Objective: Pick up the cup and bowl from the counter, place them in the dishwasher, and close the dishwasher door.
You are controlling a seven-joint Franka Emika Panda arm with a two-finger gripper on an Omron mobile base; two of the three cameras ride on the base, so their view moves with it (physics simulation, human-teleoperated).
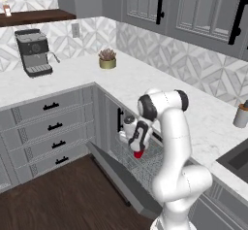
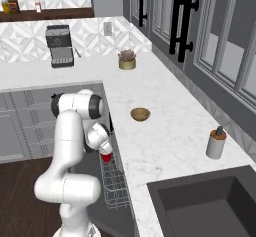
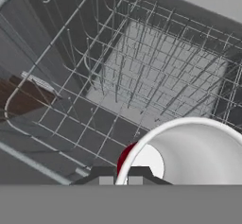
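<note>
My gripper [image 1: 137,148] is shut on the rim of the red cup [image 1: 139,153], holding it just above the white wire rack [image 1: 151,162] of the open dishwasher. From the right base camera, the cup [image 2: 106,157] hangs over the rack [image 2: 114,185] beside the counter's edge. The hand view looks into the cup's white inside [image 3: 201,153], with the gripper [image 3: 120,175] pinching its rim over the rack [image 3: 156,76]. The dishwasher door [image 1: 127,181] lies folded down towards the floor. The tan bowl [image 2: 140,114] rests on the white marble counter [image 2: 167,131], right of the arm.
A coffee machine [image 1: 33,52] and a potted plant [image 1: 107,59] stand at the back of the counter. A grey soap dispenser [image 2: 216,143] is near the dark sink [image 2: 210,201]. Grey drawers [image 1: 48,127] flank the dishwasher on the left.
</note>
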